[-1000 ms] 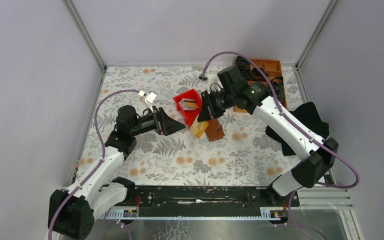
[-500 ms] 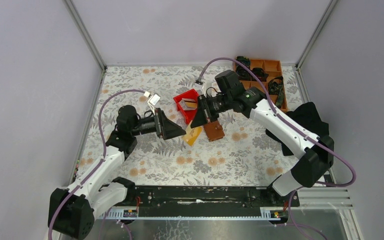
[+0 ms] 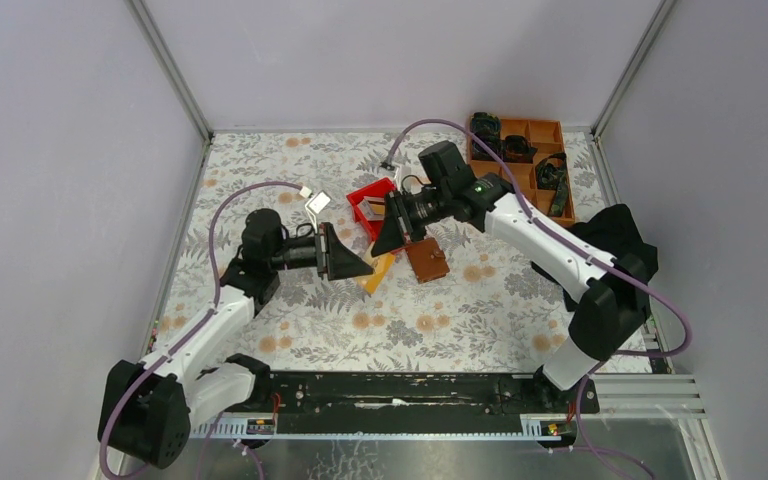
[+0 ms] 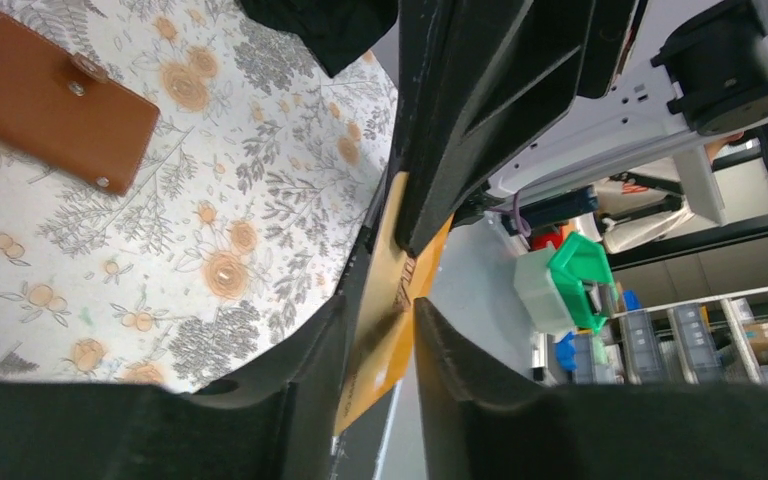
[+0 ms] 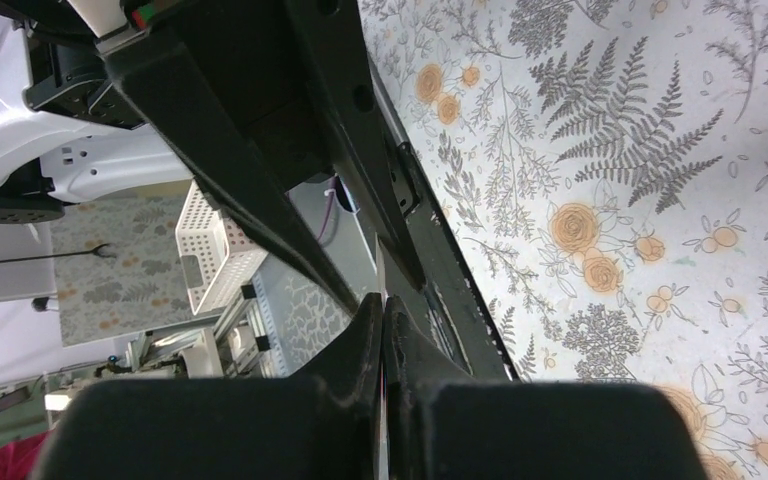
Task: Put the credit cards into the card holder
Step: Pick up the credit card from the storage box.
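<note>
An orange credit card (image 3: 380, 273) hangs in the air between the two grippers, left of the card holder. My right gripper (image 3: 387, 243) is shut on its upper end; in the right wrist view only a thin sliver shows between the pressed fingertips (image 5: 384, 300). My left gripper (image 3: 362, 266) has come in from the left. In the left wrist view the card (image 4: 397, 300) stands between its fingers (image 4: 380, 305), close to one finger with a gap to the other. The brown card holder (image 3: 427, 260) lies closed on the table, apart from both grippers (image 4: 55, 100).
A red bin (image 3: 360, 192) holding more cards sits just behind the grippers. An orange-brown compartment tray (image 3: 545, 128) stands at the back right. A black cloth (image 3: 610, 240) lies at the right, under the right arm.
The right gripper has carried the orange card left and nearer, into the left gripper's jaws. The left jaws have narrowed around it.
</note>
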Robot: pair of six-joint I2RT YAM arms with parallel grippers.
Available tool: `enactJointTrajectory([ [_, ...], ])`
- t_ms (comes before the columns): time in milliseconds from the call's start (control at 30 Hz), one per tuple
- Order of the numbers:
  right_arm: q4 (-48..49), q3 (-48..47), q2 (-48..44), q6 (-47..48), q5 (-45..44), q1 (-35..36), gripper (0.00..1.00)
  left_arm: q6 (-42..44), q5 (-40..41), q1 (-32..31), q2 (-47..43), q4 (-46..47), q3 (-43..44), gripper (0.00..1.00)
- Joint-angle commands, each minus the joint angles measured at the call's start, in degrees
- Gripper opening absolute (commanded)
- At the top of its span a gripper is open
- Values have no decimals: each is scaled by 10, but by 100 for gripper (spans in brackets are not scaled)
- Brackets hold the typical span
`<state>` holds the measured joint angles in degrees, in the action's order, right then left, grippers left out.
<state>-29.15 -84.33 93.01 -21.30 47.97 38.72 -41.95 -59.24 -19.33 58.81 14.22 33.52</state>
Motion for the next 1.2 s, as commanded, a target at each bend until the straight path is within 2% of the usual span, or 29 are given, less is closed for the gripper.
enactJointTrajectory([
  [0,17,-14,13,-3,37,0,0,-7,-26,-4,4,33,-7,29],
  [133,17,-12,20,2,49,-9,0,-10,-22,-4,7,32,-9,1],
  [200,22,-8,19,2,55,-17,3,-9,-21,-4,9,31,-9,0],
  [300,27,-8,20,1,60,-33,27,-12,-17,-4,15,34,-9,0],
  [367,23,-10,19,6,53,-46,39,-10,-7,-4,19,33,-8,0],
  [533,25,17,-8,14,13,-80,52,-27,39,-4,30,61,-8,0],
  [633,53,51,-33,5,-28,-86,54,-53,94,-4,38,90,-10,0],
  [833,138,141,-79,-41,-93,-86,54,-161,234,-8,44,216,-45,0],
  [933,203,187,-102,-77,-104,-86,54,-191,311,-20,48,227,-50,0],
  [1167,330,252,-116,-137,-114,-85,52,-246,402,-79,76,266,-53,0],
])
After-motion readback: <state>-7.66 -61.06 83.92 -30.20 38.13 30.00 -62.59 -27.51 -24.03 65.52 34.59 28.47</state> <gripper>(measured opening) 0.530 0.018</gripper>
